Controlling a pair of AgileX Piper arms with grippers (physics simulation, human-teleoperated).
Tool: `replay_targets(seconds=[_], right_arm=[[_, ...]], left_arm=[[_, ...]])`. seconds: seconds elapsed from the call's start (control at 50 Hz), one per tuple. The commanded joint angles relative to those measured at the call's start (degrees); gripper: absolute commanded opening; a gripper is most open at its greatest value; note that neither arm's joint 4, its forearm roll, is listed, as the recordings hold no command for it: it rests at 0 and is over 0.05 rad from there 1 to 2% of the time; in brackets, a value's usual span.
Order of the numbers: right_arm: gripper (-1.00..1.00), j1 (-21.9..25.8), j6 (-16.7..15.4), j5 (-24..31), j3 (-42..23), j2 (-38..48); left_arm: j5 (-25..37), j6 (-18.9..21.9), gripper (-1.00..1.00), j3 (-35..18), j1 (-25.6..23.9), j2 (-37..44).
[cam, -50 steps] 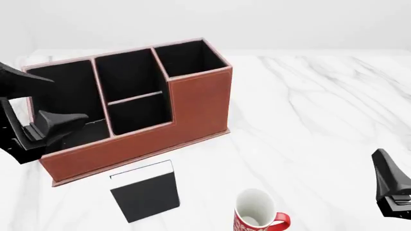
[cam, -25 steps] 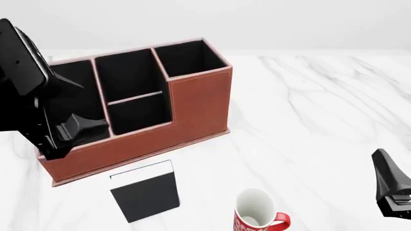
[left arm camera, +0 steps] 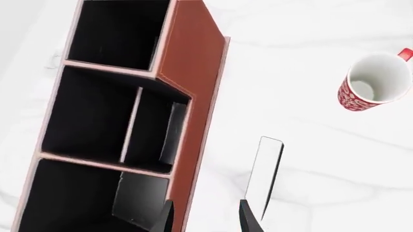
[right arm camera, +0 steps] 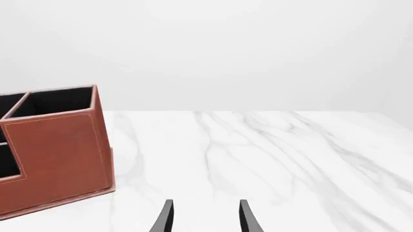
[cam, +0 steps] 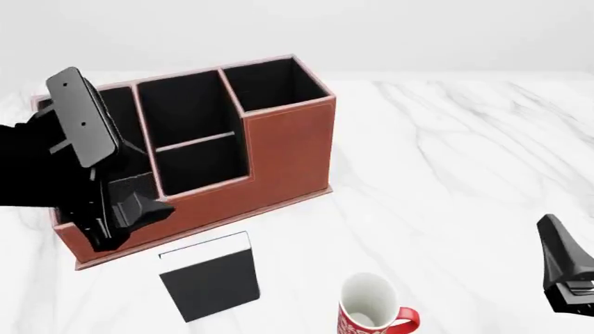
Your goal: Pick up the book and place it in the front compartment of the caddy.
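Thin black book (cam: pixel 210 280), white page edge up, stood upright just at six o'clock of reddish-brown, black-lined caddy (cam: pixel 288 149), not touching. Front compartment (cam: pixel 202 163), small middle cell behind stepped-down wall, held nothing.

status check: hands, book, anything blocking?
Left hand open, empty, over the caddy's front wall, short of the book. Right hand open, parked. Book untouched on table beside mug; nothing blocking it.
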Motion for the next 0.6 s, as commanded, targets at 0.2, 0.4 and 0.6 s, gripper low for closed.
replay_targets(seconds=[0.2,0.4,0.6], right_arm=[[1.0,0.0,0.0,-0.1,0.0,0.0],[1.0,0.0,0.0,-0.1,0.0,0.0],[1.0,0.0,0.0,-0.1,0.0,0.0]], left_arm=[[-2.2,-0.8,1.0,3.3,-2.3,2.4],[-4.0,-0.5,1.0,5.4,-2.6,4.0],[-5.2,-2.6,1.0,6.1,-5.0,5.7]])
